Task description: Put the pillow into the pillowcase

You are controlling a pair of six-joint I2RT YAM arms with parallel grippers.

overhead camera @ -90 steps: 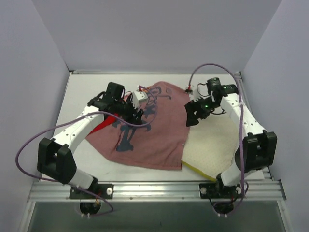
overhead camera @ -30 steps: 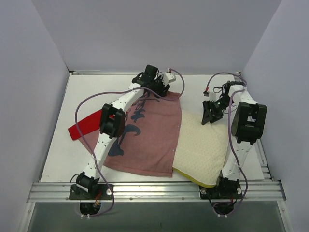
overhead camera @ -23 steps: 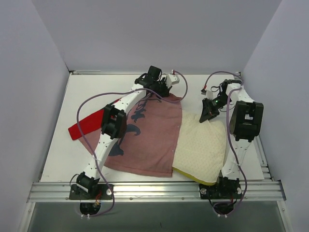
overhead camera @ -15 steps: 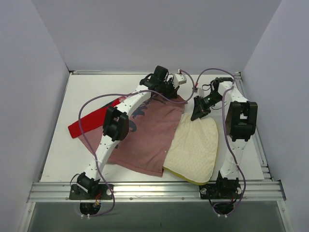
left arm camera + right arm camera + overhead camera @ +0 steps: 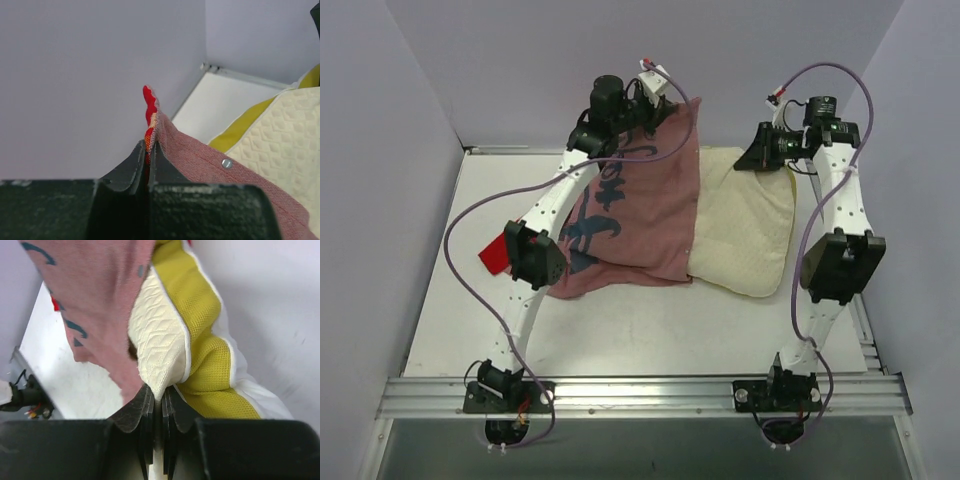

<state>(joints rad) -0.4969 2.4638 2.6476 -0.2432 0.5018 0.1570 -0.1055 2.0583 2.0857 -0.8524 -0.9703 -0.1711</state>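
Pale lilac walls close the white counter (image 5: 620,330) on three sides. The pillowcase (image 5: 640,210) hangs by its far top edge, with the dull pink reverse and its dark-blue marks outward. Its lower part lies on the counter, left of the middle. The pillow (image 5: 745,230) is just to the right of it, touching it. Its long axis runs from near to far, with the far end held up and the near end resting on the counter.

The left fingers (image 5: 141,155) are pressed together on the pillowcase's hem. The right fingers (image 5: 150,401) pinch the pillow's cream corner beside the yellow band. I judge that the pillow must travel leftward into the case, and the right arm is the nearer one for this.

The pink cloth overlaps the pillow's left side. Whether the pillow is already inside the opening or only behind the cloth, I cannot tell. A small metal stud (image 5: 227,163) sits on the hem.
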